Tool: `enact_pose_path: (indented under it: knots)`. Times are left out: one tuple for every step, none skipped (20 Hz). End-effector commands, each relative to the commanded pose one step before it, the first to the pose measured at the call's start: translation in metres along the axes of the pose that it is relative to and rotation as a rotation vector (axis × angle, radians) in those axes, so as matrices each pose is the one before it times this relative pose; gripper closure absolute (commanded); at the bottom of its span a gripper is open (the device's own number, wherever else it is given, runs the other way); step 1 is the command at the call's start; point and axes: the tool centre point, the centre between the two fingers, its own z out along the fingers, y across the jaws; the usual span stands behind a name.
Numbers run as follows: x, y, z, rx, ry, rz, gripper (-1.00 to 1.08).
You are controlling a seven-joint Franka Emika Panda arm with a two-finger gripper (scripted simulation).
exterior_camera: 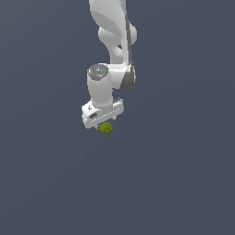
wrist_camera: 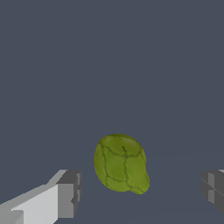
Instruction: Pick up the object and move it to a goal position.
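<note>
Featureless slate-grey ground fills the exterior view from edge to edge, with no seam, rim or shadow to mark where a surface lies. My arm (exterior_camera: 112, 41) descends from the upper centre of the frame, and my gripper (exterior_camera: 104, 125) hangs just above the middle. The object (exterior_camera: 106, 128), a small olive-green lumpy ball, sits directly beneath the white gripper head, touching or nearly touching its underside; the fingers themselves are too small here to separate from the head.

Wrist view: the same grey ground fills the frame. The object (wrist_camera: 120, 163) lies at lower centre, mottled with darker veins. My gripper (wrist_camera: 140, 192) stands apart, one finger (wrist_camera: 70, 194) at the lower left and the other at the lower right edge, with clear grey gaps between each pad and the ball. The ball sits closer to the lower-left finger than to the other.

Risk, as I judge it: because the ball is off-centre between the pads, the nearer finger would meet it first and could nudge or roll it aside. Its rounded, uneven skin offers poor flat contact, so a shallow or high pinch might squeeze it out. I also cannot tell how deep the pads reach around it.

Containers: none appear in either view, and no goal marker is visible.
</note>
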Motion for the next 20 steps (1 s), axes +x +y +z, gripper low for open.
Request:
enact_pose_path:
  knots:
    - [-0.00672,-0.00123,0.00545,-0.00094,-0.0005,-0.06174,-0.92]
    - [-0.00234,-0.00063,0.0019,-0.00021,-0.00021,-0.02145,-0.92]
    - [-0.00218,-0.00066,0.00177,-0.00017,-0.00018,-0.02017,-0.92]
    - [-0.00203,-0.00069,0.00164,-0.00014,-0.00015,-0.01888,-0.92]
    - [-0.00187,-0.00069,0.00152,-0.00012,-0.00012,-0.01759,-0.92]
    - [-0.00171,-0.00069,0.0014,-0.00009,-0.0001,-0.01631,-0.92]
    - [-0.00157,-0.00067,0.00128,-0.00007,-0.00008,-0.015,-0.92]
    - [-0.00142,-0.00065,0.00116,-0.00006,-0.00006,-0.01371,-0.92]
    - [-0.00127,-0.00061,0.00104,-0.00005,-0.00004,-0.01241,-0.92]
    - [-0.00113,-0.00057,0.00093,-0.00003,-0.00003,-0.01111,-0.92]
    - [-0.00099,-0.00052,0.00082,-0.00003,-0.00002,-0.00981,-0.92]
    - [-0.00086,-0.00046,0.0007,-0.00002,-0.00001,-0.00849,-0.92]
    - [-0.00071,-0.0004,0.00059,-0.00001,-0.00001,-0.00721,-0.92]
    - [-0.00058,-0.00034,0.00048,-0.00001,-0.00001,-0.0059,-0.92]
    - [-0.00045,-0.00026,0.00038,-0.00001,0.0,-0.00458,-0.92]
    - [-0.00034,-0.00018,0.00027,0.0,0.0,-0.00324,-0.92]
    - [-0.0002,-0.00011,0.00016,0.0,0.0,-0.00195,-0.92]
    - [-0.00005,-0.00005,0.00005,0.0,0.0,-0.00069,-0.92]
    - [0.00025,0.00023,-0.00023,0.00023,-0.00018,0.00441,-0.92]
    - [-0.00002,0.0,0.00034,0.0,0.0,0.0,-0.92]
